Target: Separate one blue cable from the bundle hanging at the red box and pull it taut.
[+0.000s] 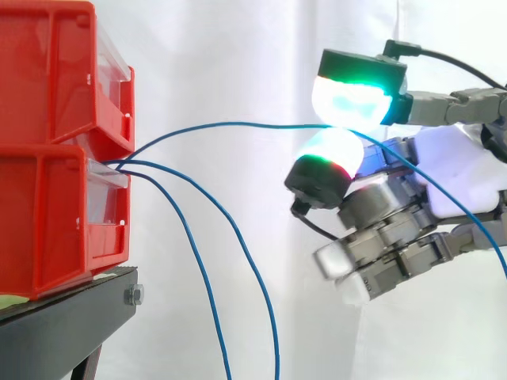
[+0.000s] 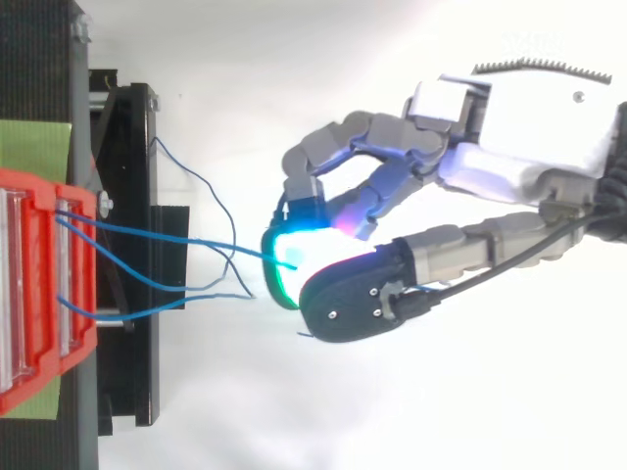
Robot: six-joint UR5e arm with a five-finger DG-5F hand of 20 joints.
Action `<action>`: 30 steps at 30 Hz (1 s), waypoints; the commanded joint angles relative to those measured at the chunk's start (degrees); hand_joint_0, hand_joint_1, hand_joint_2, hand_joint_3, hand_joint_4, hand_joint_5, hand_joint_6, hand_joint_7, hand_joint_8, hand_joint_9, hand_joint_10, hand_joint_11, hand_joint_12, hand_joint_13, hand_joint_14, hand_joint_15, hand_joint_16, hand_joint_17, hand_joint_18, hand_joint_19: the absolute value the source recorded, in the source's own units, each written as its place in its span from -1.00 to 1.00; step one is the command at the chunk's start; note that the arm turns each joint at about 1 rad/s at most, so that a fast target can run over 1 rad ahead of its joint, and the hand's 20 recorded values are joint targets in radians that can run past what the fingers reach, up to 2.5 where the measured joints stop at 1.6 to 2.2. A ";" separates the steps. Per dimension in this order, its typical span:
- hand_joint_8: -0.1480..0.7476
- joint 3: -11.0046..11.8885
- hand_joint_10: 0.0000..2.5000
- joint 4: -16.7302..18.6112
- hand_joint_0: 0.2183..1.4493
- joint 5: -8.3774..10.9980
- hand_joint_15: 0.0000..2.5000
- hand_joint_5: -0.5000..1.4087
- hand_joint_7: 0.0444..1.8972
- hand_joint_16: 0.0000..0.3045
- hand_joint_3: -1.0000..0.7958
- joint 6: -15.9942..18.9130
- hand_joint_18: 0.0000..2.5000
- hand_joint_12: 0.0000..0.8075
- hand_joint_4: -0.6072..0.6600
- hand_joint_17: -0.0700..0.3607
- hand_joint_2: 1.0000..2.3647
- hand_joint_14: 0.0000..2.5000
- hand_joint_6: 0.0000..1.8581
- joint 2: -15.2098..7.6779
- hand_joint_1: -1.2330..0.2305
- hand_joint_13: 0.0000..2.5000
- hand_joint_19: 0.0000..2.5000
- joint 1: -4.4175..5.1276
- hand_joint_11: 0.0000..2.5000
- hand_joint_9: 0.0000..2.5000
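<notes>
Three thin blue cables come out of the gap between the two stacked red bins (image 1: 47, 150) at the left. One blue cable (image 1: 222, 124) rises in a shallow arc and runs right to my hand (image 1: 459, 166), where two glowing fingertips (image 1: 352, 99) pinch it from above and below. Past the pinch it drops off to the right. The other two cables (image 1: 245, 245) hang loosely down from the bins. In the top view the pinched cable (image 2: 167, 235) leads from the bins (image 2: 29, 294) to the hand (image 2: 529, 127); its other fingers are curled beside the pinch.
The bins stand on a black stand (image 1: 71, 317) at the lower left. A white curtain fills the background. Open space lies between the bins and the hand, crossed by the hanging cables (image 2: 176, 289).
</notes>
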 commanded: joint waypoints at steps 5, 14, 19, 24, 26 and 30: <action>0.08 -0.33 -0.99 -4.41 -0.29 -0.44 0.00 -0.64 0.33 -0.74 -0.03 0.23 -0.36 -0.20 0.16 -0.26 -0.97 -0.98 0.01 1.95 -0.28 -0.06 -0.52 -0.74 0.09 -0.21; 0.02 -0.33 -0.73 -7.13 -0.28 -0.44 0.30 -0.65 0.31 -0.74 -0.04 2.61 -0.04 -0.21 0.18 -0.26 -0.97 -0.48 0.01 3.27 -0.28 -0.06 0.14 -0.74 0.24 -0.20; 0.01 -0.33 -0.39 -6.52 -0.27 -0.53 0.20 -0.65 0.29 -0.77 -0.05 6.56 0.02 -0.16 0.18 -0.30 -0.97 0.04 0.01 3.27 -0.27 -0.14 0.34 -0.74 0.21 -0.23; 0.01 -0.33 0.00 -5.28 -0.27 -0.27 0.18 -0.65 0.28 -0.78 -0.06 9.02 0.05 -0.14 0.18 -0.32 -0.97 0.40 0.01 3.27 -0.27 -0.21 0.51 -0.74 0.14 -0.27; 0.01 -0.33 0.08 -5.28 -0.27 -0.18 0.18 -0.65 0.27 -0.77 -0.06 8.94 0.05 -0.14 0.17 -0.31 -0.97 0.46 0.01 3.27 -0.27 -0.22 0.53 -0.48 0.11 -0.28; 0.01 -0.33 0.15 -5.20 -0.26 -0.44 0.18 -0.65 0.26 -0.77 -0.06 8.76 0.06 -0.12 0.18 -0.31 -0.97 0.56 0.01 3.27 -0.28 -0.24 0.56 -0.39 0.12 -0.29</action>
